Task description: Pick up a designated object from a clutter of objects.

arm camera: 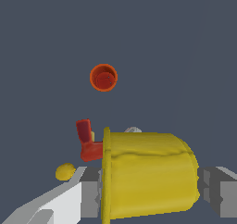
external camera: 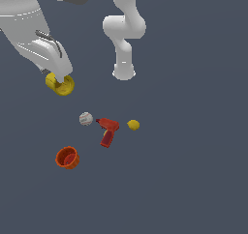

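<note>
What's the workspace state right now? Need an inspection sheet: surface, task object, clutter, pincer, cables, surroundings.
Surface: plain dark grey floor, no marks seen.
Task object: yellow cup held on its side in the pincer, apart from the other items; whether it is clear of the floor cannot be told.
Clutter: white-grey ball, red toy drill and small yellow lemon in a loose row, none touching; orange-red cup alone, open end up in the wrist view.
Pincer: fingers on either side of the yellow cup, shut on it.
Cables: nothing seen.
Surroundings: arm base standing behind the clutter; nothing else seen.
</note>
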You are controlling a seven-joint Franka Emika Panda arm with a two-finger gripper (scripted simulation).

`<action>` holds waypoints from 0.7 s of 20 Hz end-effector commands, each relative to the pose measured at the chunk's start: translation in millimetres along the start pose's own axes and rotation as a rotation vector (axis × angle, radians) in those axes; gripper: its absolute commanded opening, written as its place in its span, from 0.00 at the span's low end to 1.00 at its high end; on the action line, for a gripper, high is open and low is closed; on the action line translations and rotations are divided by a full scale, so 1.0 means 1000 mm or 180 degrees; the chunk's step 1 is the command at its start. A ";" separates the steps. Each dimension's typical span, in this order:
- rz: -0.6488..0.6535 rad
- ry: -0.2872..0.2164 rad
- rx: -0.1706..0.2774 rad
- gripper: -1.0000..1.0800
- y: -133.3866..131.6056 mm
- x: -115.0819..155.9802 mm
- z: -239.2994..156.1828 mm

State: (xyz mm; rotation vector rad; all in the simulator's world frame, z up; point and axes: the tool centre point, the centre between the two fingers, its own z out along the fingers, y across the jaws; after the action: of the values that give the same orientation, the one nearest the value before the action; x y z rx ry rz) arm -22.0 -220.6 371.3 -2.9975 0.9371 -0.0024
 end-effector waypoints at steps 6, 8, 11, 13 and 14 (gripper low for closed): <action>-0.0004 -0.0003 -0.0004 0.00 0.007 0.005 -0.013; -0.0001 -0.0005 -0.0005 0.00 0.007 0.005 -0.011; -0.0001 -0.0005 -0.0005 0.00 0.007 0.006 -0.014; -0.0001 -0.0005 -0.0005 0.00 0.008 0.008 -0.017; -0.0001 -0.0005 -0.0005 0.00 0.008 0.009 -0.020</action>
State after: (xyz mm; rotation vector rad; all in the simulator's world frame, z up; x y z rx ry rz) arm -19.9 -231.1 387.1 -2.9987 0.9364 0.0038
